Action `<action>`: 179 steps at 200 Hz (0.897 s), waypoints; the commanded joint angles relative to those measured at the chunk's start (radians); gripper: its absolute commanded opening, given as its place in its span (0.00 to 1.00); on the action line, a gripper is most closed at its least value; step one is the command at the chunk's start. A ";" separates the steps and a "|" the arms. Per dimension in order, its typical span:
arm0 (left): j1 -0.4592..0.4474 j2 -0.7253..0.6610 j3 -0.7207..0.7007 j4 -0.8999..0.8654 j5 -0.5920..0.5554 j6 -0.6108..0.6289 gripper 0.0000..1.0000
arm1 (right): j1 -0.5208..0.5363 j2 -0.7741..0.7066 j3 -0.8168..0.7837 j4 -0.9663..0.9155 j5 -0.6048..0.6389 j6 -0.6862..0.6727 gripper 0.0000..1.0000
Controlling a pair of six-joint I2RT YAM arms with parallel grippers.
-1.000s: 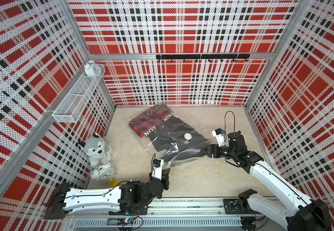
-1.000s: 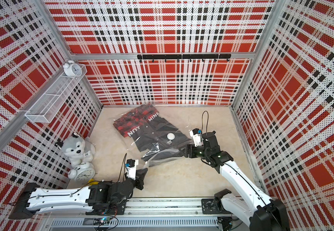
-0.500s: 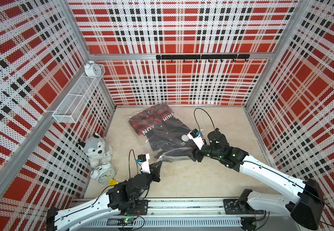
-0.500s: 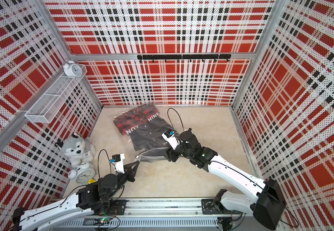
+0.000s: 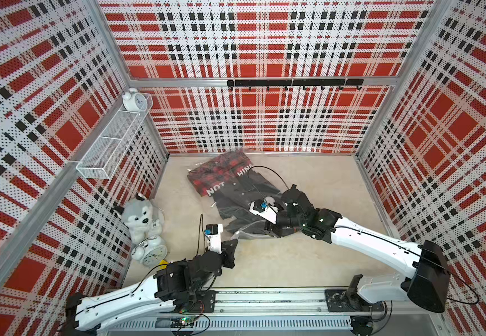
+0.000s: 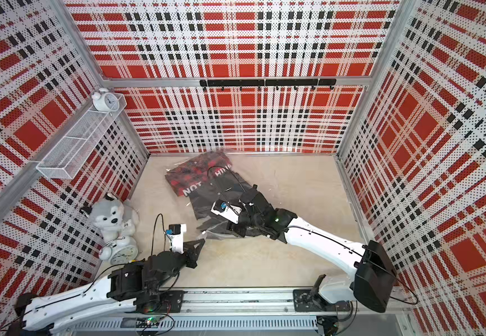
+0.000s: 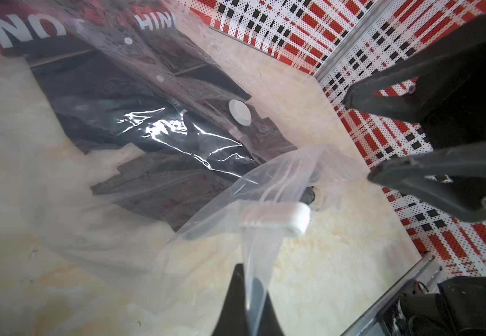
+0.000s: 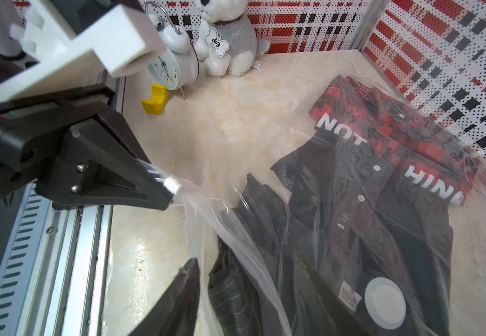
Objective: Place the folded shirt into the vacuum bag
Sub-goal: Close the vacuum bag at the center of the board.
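Observation:
The vacuum bag (image 5: 237,174) lies clear and crinkled on the beige floor in both top views, its round white valve (image 8: 384,302) facing up. Under the film lies the folded dark shirt (image 8: 352,218), with a red plaid "NOT HING" shirt (image 8: 381,125) at the far end. My left gripper (image 7: 247,273) is shut on the bag's mouth edge beside the white zip slider (image 7: 276,218) and holds it lifted. My right gripper (image 8: 244,261) is at the mouth, its jaws apart. Nothing lies between its fingers.
A plush dog (image 5: 139,215) and a white alarm clock (image 5: 153,253) stand by the left wall, with a small yellow block (image 8: 154,99) beside them. A wire basket (image 5: 113,145) hangs on that wall. The metal rail (image 5: 265,296) runs along the front edge.
My right gripper has moved left along the bag to its mouth, and its jaws have narrowed. My left gripper has shifted a little left while keeping hold of the bag's edge.

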 commanded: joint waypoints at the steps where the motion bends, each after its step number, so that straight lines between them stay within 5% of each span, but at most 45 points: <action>1: 0.012 0.073 0.112 -0.043 0.025 0.002 0.00 | 0.006 -0.030 0.011 -0.018 -0.011 -0.067 0.55; 73: 0.209 0.300 0.440 -0.226 0.236 0.261 0.00 | 0.007 -0.057 0.024 -0.013 -0.069 -0.087 0.56; 127: 0.433 0.340 0.522 -0.305 0.571 0.548 0.00 | 0.025 -0.017 0.071 -0.013 -0.023 -0.082 0.53; 179: 0.453 0.355 0.542 -0.309 0.635 0.602 0.00 | 0.026 0.073 0.167 -0.030 -0.033 -0.068 0.51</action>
